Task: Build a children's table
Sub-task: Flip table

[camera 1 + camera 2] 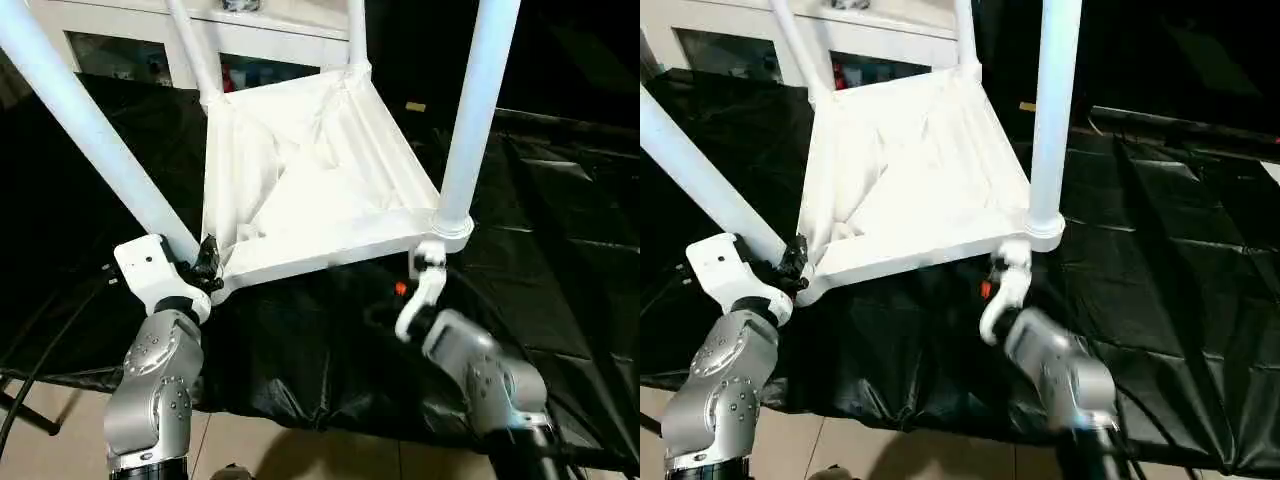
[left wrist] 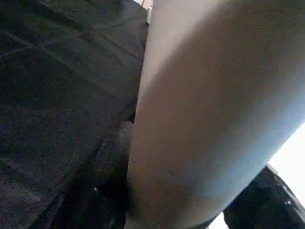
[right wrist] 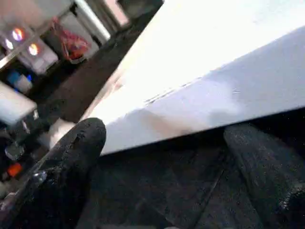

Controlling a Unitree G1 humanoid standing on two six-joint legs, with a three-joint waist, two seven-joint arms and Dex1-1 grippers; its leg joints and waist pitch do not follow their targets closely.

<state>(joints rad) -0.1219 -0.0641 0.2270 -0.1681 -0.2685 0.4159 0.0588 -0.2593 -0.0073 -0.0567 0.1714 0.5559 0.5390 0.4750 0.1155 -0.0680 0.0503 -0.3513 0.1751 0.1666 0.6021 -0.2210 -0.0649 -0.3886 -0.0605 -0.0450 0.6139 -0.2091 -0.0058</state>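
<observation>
The children's table (image 1: 310,190) lies upside down and tilted on the black sheet, ribbed underside up. Its four white legs stand in the corner sockets, among them the near-left leg (image 1: 90,130) and the near-right leg (image 1: 475,110). My left gripper (image 1: 207,265) is shut on the base of the near-left leg, which looms large in the left wrist view (image 2: 200,119). My right gripper (image 3: 162,138) stands open just below the near-right corner. Its black fingers (image 3: 76,148) are spread wide under the top's white edge (image 3: 228,90), with nothing held.
The black-sheeted big table (image 1: 560,220) carries the work, and its front edge runs just past my forearms with floor (image 1: 260,450) below. A white cabinet with glass doors (image 1: 120,40) stands behind. A cable (image 1: 40,360) hangs at the near left.
</observation>
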